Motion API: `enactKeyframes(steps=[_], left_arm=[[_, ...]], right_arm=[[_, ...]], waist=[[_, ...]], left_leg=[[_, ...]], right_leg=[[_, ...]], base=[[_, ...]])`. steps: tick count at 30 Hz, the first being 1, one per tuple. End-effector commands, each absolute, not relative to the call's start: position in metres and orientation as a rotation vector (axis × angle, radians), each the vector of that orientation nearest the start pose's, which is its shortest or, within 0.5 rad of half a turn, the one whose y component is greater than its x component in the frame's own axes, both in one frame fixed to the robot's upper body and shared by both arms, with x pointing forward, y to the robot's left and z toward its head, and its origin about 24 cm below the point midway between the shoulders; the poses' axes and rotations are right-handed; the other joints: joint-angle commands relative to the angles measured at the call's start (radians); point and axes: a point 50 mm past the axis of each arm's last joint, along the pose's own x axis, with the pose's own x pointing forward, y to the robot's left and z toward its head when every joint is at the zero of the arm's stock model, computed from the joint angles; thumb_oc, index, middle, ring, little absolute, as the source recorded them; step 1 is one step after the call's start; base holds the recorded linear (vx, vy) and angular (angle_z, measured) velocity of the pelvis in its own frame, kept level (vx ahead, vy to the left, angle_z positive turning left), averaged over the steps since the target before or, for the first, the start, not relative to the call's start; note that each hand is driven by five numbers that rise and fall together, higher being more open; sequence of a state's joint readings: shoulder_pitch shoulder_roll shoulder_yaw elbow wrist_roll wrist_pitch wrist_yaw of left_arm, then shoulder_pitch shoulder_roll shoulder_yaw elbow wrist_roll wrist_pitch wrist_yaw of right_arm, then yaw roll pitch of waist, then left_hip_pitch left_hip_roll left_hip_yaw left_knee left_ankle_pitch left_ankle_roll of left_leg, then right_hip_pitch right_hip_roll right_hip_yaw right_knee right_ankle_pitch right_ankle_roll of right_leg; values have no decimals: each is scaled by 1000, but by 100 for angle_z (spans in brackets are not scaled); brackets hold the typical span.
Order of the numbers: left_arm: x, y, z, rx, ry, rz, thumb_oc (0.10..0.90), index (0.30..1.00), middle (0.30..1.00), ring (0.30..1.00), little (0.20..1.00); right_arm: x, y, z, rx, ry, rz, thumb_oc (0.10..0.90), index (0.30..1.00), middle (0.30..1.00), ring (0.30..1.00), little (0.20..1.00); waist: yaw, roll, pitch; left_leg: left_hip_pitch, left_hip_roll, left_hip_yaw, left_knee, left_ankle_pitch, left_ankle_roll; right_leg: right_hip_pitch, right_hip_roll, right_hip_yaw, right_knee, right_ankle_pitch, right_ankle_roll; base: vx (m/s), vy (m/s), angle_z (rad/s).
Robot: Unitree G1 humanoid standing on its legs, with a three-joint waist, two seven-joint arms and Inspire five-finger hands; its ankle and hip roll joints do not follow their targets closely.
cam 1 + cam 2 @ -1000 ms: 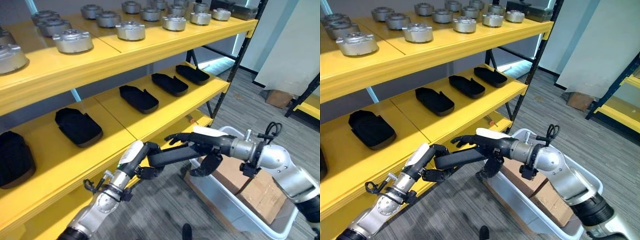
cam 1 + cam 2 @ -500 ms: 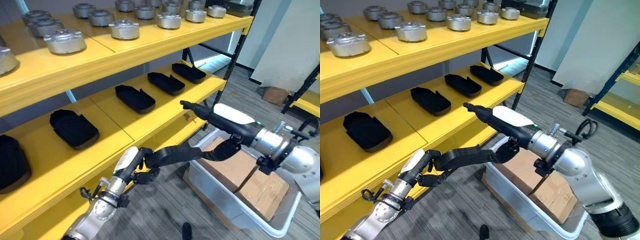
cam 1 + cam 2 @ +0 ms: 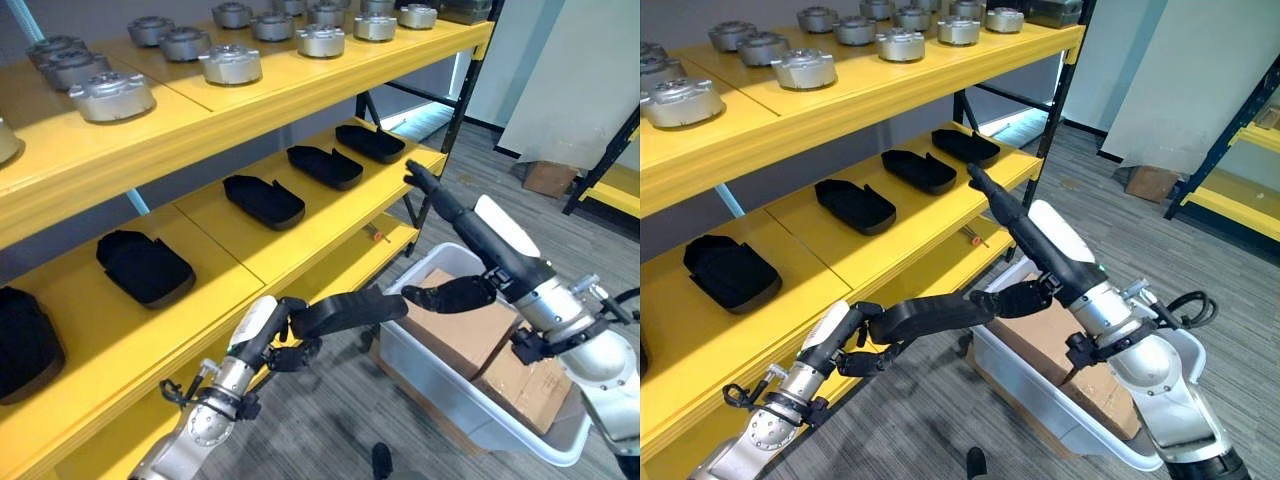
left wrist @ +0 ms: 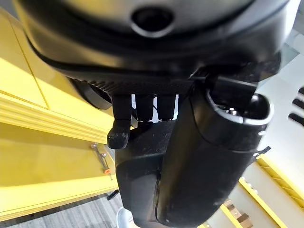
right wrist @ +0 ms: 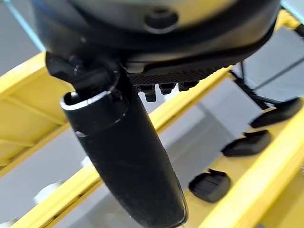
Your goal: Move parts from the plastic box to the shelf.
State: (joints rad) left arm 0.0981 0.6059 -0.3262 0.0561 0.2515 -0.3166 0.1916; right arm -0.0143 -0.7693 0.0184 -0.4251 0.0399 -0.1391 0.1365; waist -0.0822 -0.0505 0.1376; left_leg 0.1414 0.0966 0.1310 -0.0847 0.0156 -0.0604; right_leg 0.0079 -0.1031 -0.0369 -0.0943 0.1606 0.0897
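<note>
The left hand [image 3: 319, 332] grips a black part [image 4: 156, 185], fingers curled round it, low at 6 o'clock under the shelf [image 3: 300, 225] edge, left of the box [image 3: 470, 400]. The right hand [image 3: 460, 225], fingers straight, has risen from beside the part to 2 o'clock, near the shelf's end.

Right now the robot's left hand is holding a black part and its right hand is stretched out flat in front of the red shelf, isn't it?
Nearly. The shelf is yellow, not red, as the left eye view shows. The rest holds: the left hand is curled round a black part, and the right hand is stretched out flat in front of the shelf.
</note>
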Motion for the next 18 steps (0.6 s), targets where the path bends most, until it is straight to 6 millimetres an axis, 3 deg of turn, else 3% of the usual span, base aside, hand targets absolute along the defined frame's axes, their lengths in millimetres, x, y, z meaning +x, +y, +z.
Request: enactKeyframes(steps=[1, 4, 9, 18], left_arm=[[236, 185, 96, 717, -498, -163, 400, 300, 300, 300, 300], [235, 189, 98, 740, -505, -145, 400, 300, 300, 300, 300], [232, 194, 104, 764, -524, -124, 400, 300, 300, 300, 300], [219, 205, 121, 806, -569, -102, 400, 300, 300, 300, 300]], right_arm=[[234, -205, 206, -648, -671, 197, 900, 1000, 1000, 1000, 1000], [239, -211, 192, -625, -614, 148, 900, 1000, 1000, 1000, 1000], [240, -217, 185, -613, -593, 107, 900, 1000, 1000, 1000, 1000], [250, -226, 169, -537, -537, -7, 900, 1000, 1000, 1000, 1000]], waist=[[-6, -3, -32], [-3, 1, -29], [4, 5, -28], [57, 20, -16]], left_leg=[[4, -32, 21, -3, -97, 51], [6, -31, 17, -3, -95, 52], [4, -28, 8, -2, -89, 50], [-15, -19, -40, 8, -71, 38]], right_leg=[[108, 21, -27, 20, -163, 20], [110, 21, -34, 24, -167, 17], [111, 22, -44, 28, -172, 12], [118, 35, -89, 40, -197, -16]], base=[[11, -33, 0], [12, -35, 1], [6, -60, 3], [-2, -108, 10]])
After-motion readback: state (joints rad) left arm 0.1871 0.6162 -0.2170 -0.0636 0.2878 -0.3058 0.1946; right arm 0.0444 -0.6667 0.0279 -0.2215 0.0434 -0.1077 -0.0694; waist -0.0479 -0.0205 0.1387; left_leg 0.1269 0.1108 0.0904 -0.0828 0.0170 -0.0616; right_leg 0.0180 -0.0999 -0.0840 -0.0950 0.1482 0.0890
